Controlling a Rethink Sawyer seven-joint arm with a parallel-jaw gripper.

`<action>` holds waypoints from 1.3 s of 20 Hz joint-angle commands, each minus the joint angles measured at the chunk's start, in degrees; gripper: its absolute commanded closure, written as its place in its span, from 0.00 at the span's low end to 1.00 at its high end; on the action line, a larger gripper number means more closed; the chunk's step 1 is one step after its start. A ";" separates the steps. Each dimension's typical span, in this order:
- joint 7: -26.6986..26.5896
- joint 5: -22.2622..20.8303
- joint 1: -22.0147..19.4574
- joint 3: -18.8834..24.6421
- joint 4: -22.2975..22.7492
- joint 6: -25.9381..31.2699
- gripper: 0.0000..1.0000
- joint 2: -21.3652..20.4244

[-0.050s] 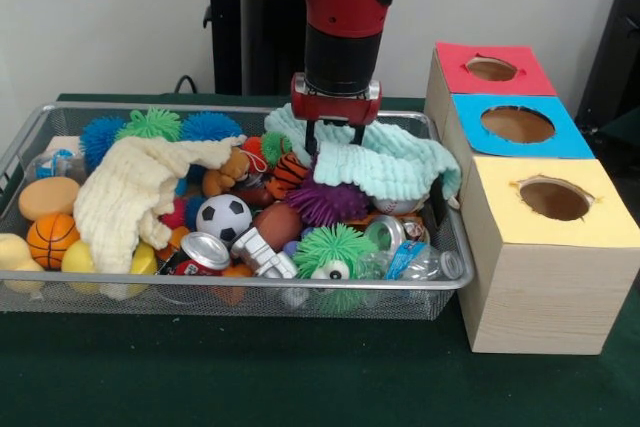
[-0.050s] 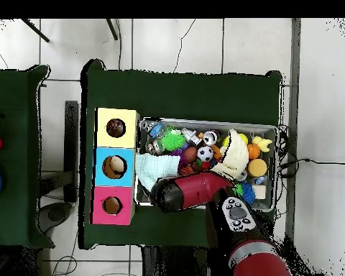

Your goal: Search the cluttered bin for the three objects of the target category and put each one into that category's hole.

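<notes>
Green cloth covers the surface (image 1: 300,377) on which a wire-mesh bin (image 1: 40,127) sits packed with toys, balls and cans. At its near edge lie a green spiky ball with an eye (image 1: 333,250), a crushed drinks can (image 1: 203,250), a clear plastic bottle (image 1: 420,263) and a small basketball (image 1: 52,238). Just behind them sit a football (image 1: 223,217), a brown rugby-style ball (image 1: 279,224) and a purple spiky ball (image 1: 325,202) — all pressed close together. A cream towel (image 1: 125,197) drapes across the left half of the heap, with blue (image 1: 208,126) and green (image 1: 150,124) spiky balls at the far wall.

Beside the bin on the right stands a wooden box (image 1: 530,287) with three round holes in its top: the yellow panel (image 1: 555,202) nearest, the blue panel (image 1: 518,125) in the middle, the red panel (image 1: 492,69) farthest.

Farther back, a mint-green towel (image 1: 395,167) is heaped over the bin's far right corner. The red and black arm (image 1: 340,7) comes down over it, and the hand (image 1: 331,139) has its dark fingers (image 1: 312,137) sunk into the folds — they are not pinching the cloth but merely open in it. From overhead, the arm (image 2: 193,191) crosses the bin's long back edge.
</notes>
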 commanded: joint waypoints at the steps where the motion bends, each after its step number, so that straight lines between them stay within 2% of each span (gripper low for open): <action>1: 2.76 -2.07 0.08 0.97 -7.66 -5.46 0.00 9.48; 8: 0.15 -1.70 -1.51 2.23 -7.89 -2.95 0.00 9.43; 9: 1.36 -1.13 -1.05 1.55 -7.73 -2.70 1.00 9.32; 13: 1.17 -1.21 -0.17 1.31 -6.91 -1.63 1.00 6.78; 22: -0.45 1.33 -1.53 3.12 -4.13 2.82 1.00 1.46; 26: -2.92 4.02 -3.69 4.90 -1.13 7.89 1.00 -4.69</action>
